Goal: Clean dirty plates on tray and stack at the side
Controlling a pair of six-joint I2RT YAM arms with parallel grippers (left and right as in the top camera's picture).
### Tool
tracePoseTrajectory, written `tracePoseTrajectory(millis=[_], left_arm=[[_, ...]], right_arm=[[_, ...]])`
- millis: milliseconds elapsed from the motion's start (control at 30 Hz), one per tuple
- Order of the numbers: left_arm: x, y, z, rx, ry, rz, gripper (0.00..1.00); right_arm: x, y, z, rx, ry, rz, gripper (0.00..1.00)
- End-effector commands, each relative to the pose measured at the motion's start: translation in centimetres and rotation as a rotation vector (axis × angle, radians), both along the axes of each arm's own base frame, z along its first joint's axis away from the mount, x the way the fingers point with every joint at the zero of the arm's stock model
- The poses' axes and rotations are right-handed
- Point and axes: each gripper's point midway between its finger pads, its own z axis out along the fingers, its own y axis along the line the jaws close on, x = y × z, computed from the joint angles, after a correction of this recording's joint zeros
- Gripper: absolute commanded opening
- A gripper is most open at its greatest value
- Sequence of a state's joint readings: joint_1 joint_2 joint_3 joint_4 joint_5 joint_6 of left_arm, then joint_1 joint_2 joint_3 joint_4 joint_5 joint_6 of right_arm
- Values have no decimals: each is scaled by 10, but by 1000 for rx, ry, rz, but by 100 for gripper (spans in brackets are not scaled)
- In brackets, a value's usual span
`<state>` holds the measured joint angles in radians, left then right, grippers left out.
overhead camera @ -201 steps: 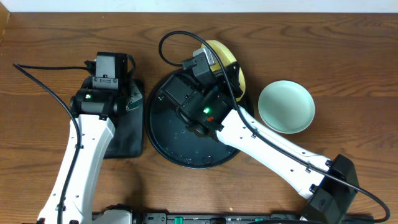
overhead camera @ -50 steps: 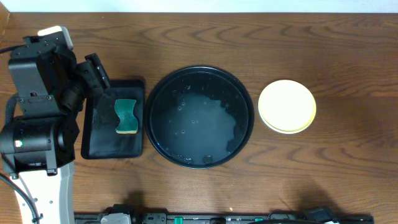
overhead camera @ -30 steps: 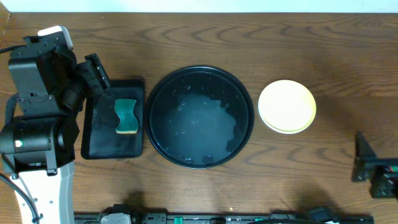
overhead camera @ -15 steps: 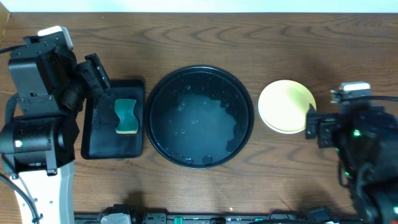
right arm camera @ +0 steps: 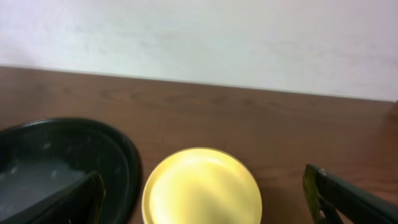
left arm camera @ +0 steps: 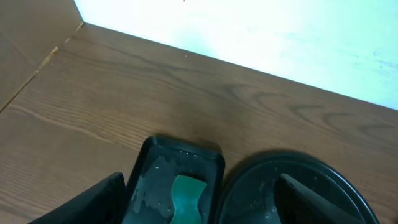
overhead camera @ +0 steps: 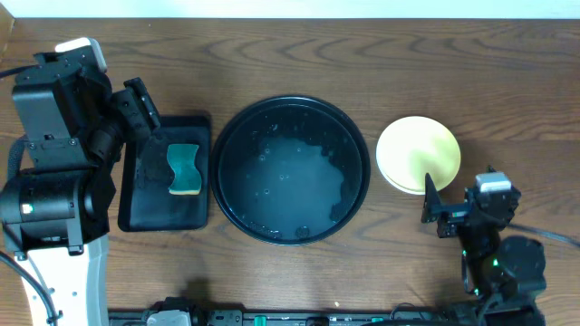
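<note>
The round black tray (overhead camera: 293, 170) lies mid-table, wet and with no plate on it; its rim also shows in the left wrist view (left arm camera: 249, 186) and the right wrist view (right arm camera: 118, 149). A pale yellow plate (overhead camera: 418, 154) (right arm camera: 202, 186) rests on another plate to the tray's right. My right gripper (overhead camera: 435, 204) (right arm camera: 202, 174) hangs open just in front of that plate, holding nothing. My left gripper (overhead camera: 143, 107) (left arm camera: 202, 179) is open and empty at the far left, above the rectangular tray.
A small rectangular black tray (overhead camera: 136, 213) left of the round one holds a green sponge (overhead camera: 184, 169) (left arm camera: 185, 199) and some water. A wall runs along the table's far edge. A cardboard panel stands at the far left corner.
My right arm came in from the lower right, reached beside the yellow plate, then dropped back toward the front edge. The left arm has risen, and the yellow plate has moved from the round tray to the right of it; both trays have stayed put.
</note>
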<state>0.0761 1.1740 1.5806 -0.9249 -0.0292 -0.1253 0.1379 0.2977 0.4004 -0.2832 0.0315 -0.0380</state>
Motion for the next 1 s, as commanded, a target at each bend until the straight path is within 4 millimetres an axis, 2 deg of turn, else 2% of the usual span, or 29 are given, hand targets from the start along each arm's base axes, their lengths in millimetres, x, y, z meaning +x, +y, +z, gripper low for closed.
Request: tracePoseTrajectory(millis=[0, 533, 700, 767, 967], left_arm=[[0, 2, -1, 9, 6, 1, 76], [0, 2, -1, 9, 6, 1, 76], [0, 2, -1, 9, 6, 1, 77], [0, 2, -1, 9, 6, 1, 77], [0, 2, -1, 9, 6, 1, 77]], right_arm=[[-4, 7, -7, 13, -57, 59, 99], [-1, 6, -45, 24, -217, 59, 99], [-1, 6, -60, 21, -165, 61, 99], [-2, 8, -74, 19, -107, 66, 99], [-2, 11, -73, 22, -110, 76, 99]])
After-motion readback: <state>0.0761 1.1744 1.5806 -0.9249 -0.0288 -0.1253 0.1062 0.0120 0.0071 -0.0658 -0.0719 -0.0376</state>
